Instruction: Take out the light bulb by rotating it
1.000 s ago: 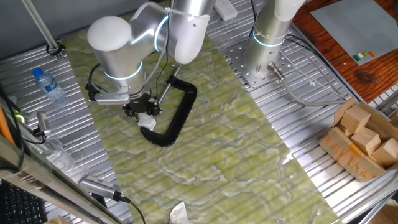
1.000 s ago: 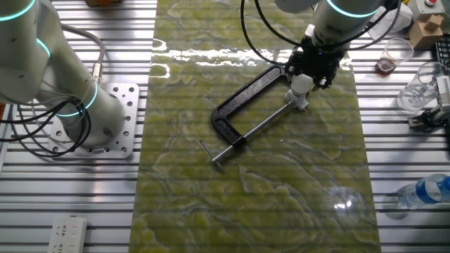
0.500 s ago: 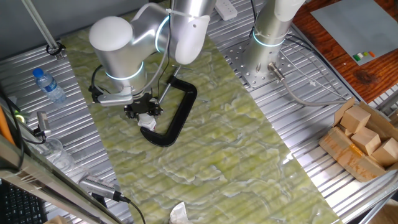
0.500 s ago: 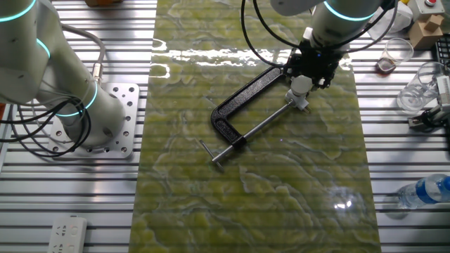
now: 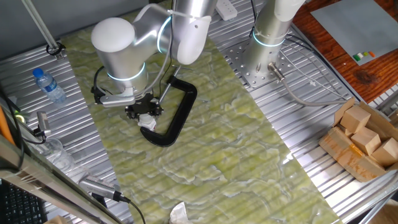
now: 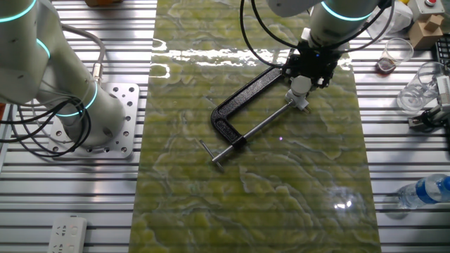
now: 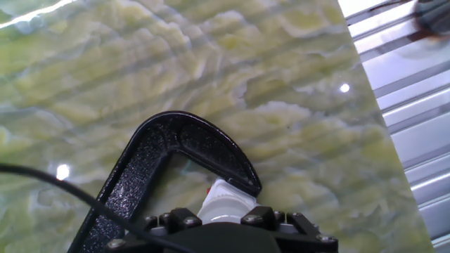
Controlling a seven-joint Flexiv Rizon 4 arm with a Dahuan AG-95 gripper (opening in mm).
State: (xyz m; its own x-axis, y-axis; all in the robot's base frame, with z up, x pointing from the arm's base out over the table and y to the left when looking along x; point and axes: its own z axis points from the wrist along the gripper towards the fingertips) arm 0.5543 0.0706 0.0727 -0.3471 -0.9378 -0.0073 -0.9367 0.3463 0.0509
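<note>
Gripping light bulb (image 6: 300, 85) at black C-clamp (image 6: 242, 98), hand (image 6: 306, 76) over green marbled mat (image 6: 253, 183); ribbed metal table (image 6: 70, 204).

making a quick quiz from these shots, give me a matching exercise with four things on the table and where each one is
Things:
1. light bulb
2. black C-clamp
3. water bottle
4. wooden blocks

Places:
A. standing on the bare metal slats, off the green mat
B. piled in a cardboard box at the table edge
C. under the tool, at the clamp's screw end
D. lying flat on the green mat

Pairs: 1-C, 2-D, 3-A, 4-B
</note>
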